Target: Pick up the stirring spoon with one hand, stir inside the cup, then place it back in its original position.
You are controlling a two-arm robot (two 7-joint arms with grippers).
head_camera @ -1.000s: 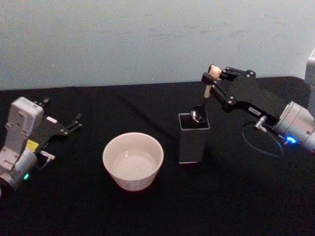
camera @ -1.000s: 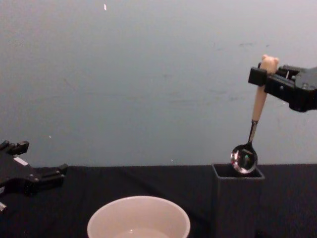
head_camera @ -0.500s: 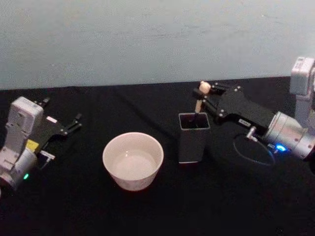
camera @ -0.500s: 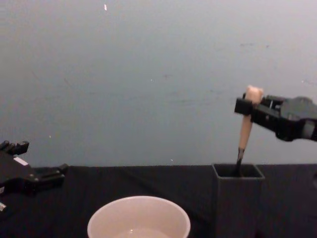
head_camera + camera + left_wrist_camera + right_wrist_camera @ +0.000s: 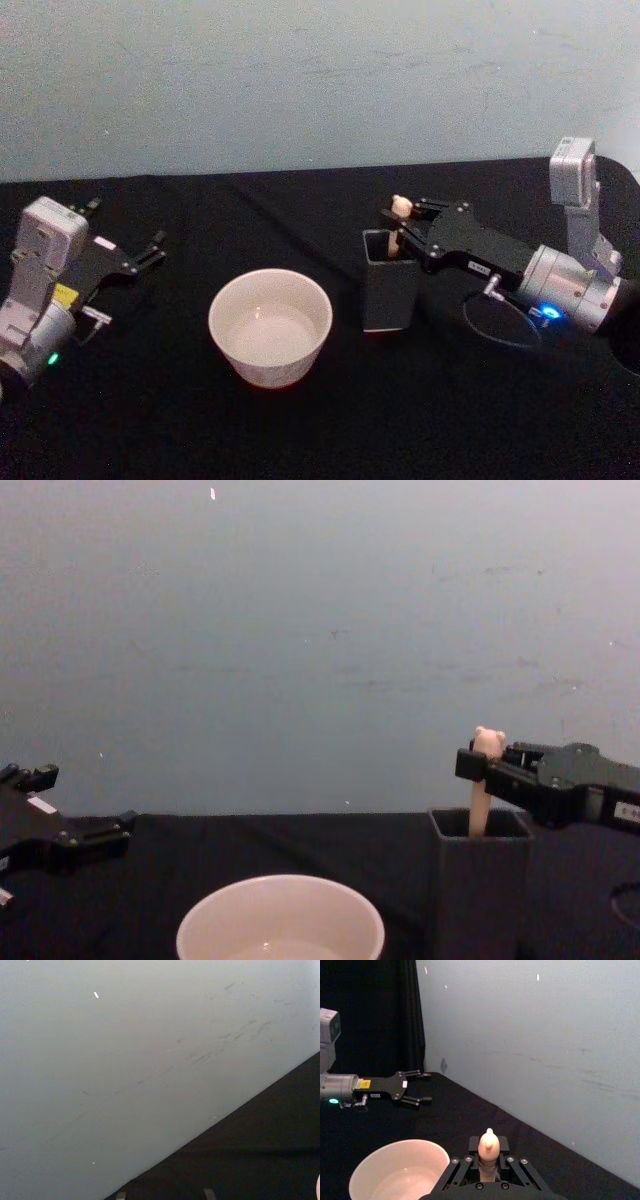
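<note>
The stirring spoon (image 5: 401,207) stands almost upright in the dark grey square holder (image 5: 389,292), with just its peach handle and bear head (image 5: 488,742) above the rim. My right gripper (image 5: 404,224) reaches in from the right and is shut on the handle just below the bear head (image 5: 488,1146). The stem and bowl are hidden inside the holder (image 5: 478,890). The cream cup (image 5: 266,366) sits to the left of the holder, and its rim (image 5: 280,881) shows low in the chest view. My left gripper (image 5: 150,250) rests open at the far left, well away from the cup.
A black cloth covers the table, which ends at a pale wall behind. A thin cable loop (image 5: 500,322) hangs under the right wrist. The right wrist view shows the left gripper (image 5: 426,1087) beyond the cup rim (image 5: 400,1143).
The right gripper has come down and moved left with the spoon, lowering its bowl and stem into the holder. The left arm and the cup have not moved.
</note>
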